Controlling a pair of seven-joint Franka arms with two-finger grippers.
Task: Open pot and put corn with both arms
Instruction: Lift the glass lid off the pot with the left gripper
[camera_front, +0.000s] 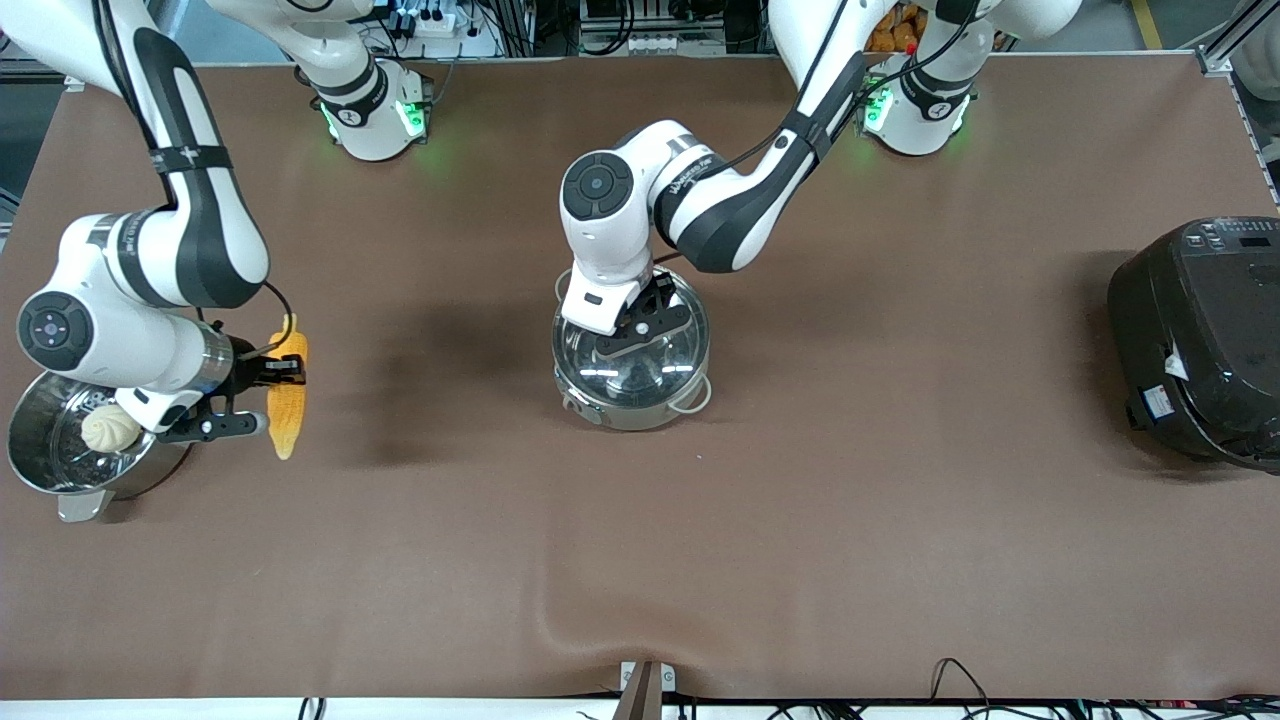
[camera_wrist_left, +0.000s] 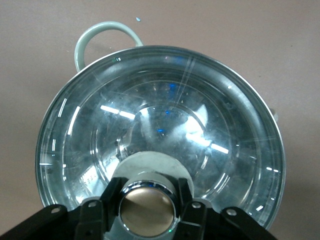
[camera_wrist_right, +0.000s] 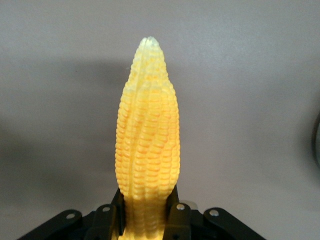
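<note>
The shiny steel pot (camera_front: 640, 412) stands mid-table with its clear glass lid (camera_front: 650, 372) on it. My left gripper (camera_front: 640, 328) is over the lid, shut on the copper-coloured knob (camera_wrist_left: 147, 212), with a finger on each side of it. The lid (camera_wrist_left: 165, 120) sits flat on the pot, and one loop handle (camera_wrist_left: 100, 31) shows. My right gripper (camera_front: 283, 372) is shut on the thick end of the yellow corn (camera_front: 287, 405). It holds the corn above the table toward the right arm's end. In the right wrist view the corn (camera_wrist_right: 147, 135) sticks out from the gripper (camera_wrist_right: 147, 217).
A second steel pot (camera_front: 40, 470) with tab handles and a perforated insert holds a cream-white bun (camera_front: 108, 428), close beside the right gripper. A big black cooker (camera_front: 1205, 340) stands at the left arm's end of the table.
</note>
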